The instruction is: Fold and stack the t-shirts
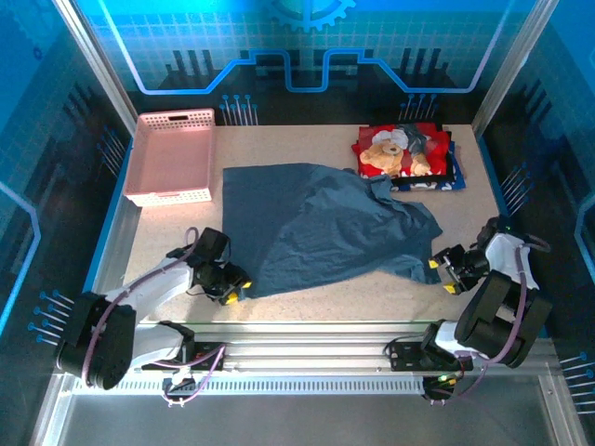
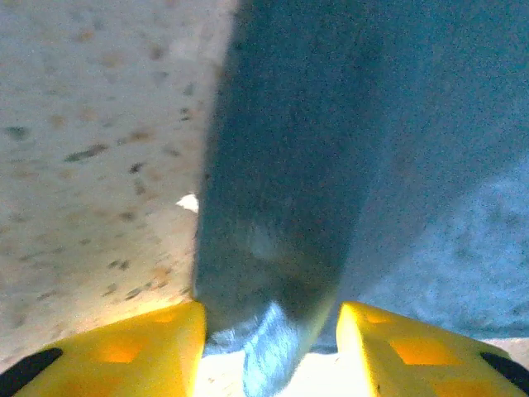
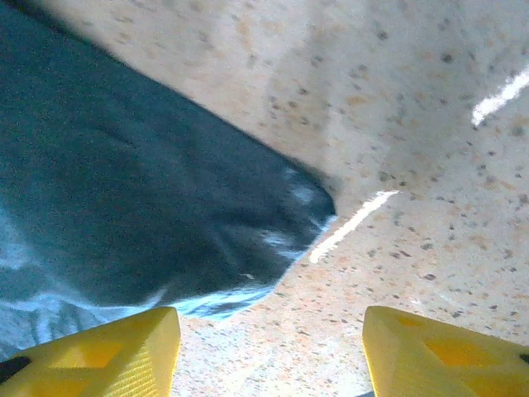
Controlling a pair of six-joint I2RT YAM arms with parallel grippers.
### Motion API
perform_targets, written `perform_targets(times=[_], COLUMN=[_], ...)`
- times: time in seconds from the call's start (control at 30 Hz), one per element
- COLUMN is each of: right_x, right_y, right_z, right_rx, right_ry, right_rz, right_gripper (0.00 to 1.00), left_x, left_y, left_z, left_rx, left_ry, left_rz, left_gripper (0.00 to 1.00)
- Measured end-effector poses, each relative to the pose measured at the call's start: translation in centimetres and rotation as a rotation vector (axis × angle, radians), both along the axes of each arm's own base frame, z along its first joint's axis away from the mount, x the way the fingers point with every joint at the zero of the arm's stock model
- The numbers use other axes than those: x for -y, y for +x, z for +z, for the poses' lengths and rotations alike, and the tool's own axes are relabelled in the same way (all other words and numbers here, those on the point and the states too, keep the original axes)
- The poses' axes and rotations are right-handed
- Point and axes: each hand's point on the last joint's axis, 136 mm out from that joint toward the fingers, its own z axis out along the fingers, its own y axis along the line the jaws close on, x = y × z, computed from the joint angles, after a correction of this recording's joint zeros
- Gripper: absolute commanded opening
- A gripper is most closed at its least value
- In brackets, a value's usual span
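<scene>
shirt point(image 1: 321, 223) lies flat, long axis left-right | left hand point(image 1: 234, 286) half-closed astride its near-left corner, we cannot tell if gripping | right hand point(image 1: 442, 276) open, empty, just beside its near-right corner

One camera looks down from high behind me; my two wrist cameras sit close over the same blue shirt point(image 1: 316, 223).

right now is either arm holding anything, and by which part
Left fingers straddle the near left edge of the slate-blue t-shirt; whether they pinch it cannot be told. Right fingers stand open, holding nothing, the shirt's corner just ahead.
</scene>
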Motion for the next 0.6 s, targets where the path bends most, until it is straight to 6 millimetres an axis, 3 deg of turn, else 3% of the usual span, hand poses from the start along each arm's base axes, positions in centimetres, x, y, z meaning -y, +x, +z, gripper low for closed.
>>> perform_targets(times=[0.13,0.23,0.37,0.6], right_x=[-0.1,-0.1,-0.1,0.7], right_y=[-0.2,-0.3,-0.3,1.2], right_z=[-0.1,-0.5,-2.1,-3.9], right_rx=[-0.011,-0.019,-0.05,-0.04], right_ry=[0.007,0.012,0.03,0.031], right_rz=[-0.003,-0.011,-0.037,-0.086], right_gripper=[0.6,0.58,0.53,0.41], left_x=[0.0,0.7,1.5,1.9], left_y=[-0.1,0.9,2.8,3.7], left_z=[-0.7,-0.5,-0.2,-0.1], left_rx=[-0.056,-0.048,0.012,0.048], left_ry=[0.002,-0.018,-0.041,-0.055], left_rz=[0.032,0.034,0.02,0.017], left_gripper=[0.15,0.08,0.03,0.0])
